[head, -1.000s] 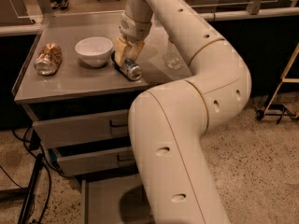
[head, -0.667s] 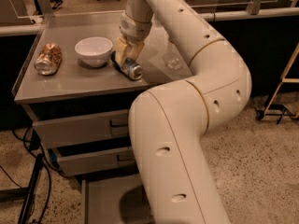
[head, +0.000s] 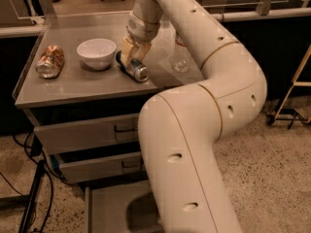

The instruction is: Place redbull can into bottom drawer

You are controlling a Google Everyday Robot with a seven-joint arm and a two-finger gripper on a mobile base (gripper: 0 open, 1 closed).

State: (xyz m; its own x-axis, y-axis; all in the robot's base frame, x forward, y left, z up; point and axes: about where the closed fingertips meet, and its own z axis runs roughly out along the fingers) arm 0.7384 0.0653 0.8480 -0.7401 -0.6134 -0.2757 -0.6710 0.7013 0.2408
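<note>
The redbull can (head: 135, 69) lies on its side on the grey cabinet top (head: 87, 89), its silver end toward the front, just right of the white bowl. My gripper (head: 131, 55) comes down from above and is shut on the can's rear half; the can still rests on the top. The bottom drawer (head: 109, 208) is pulled out at the foot of the cabinet. Its flat grey floor shows, and my arm hides its right part.
A white bowl (head: 96, 53) stands left of the can. A fat orange-copper can (head: 50, 61) lies on its side at the far left. A clear plastic bottle (head: 181, 56) stands right of the gripper. The two upper drawers (head: 87, 132) have dark handles. Cables (head: 34, 198) hang lower left.
</note>
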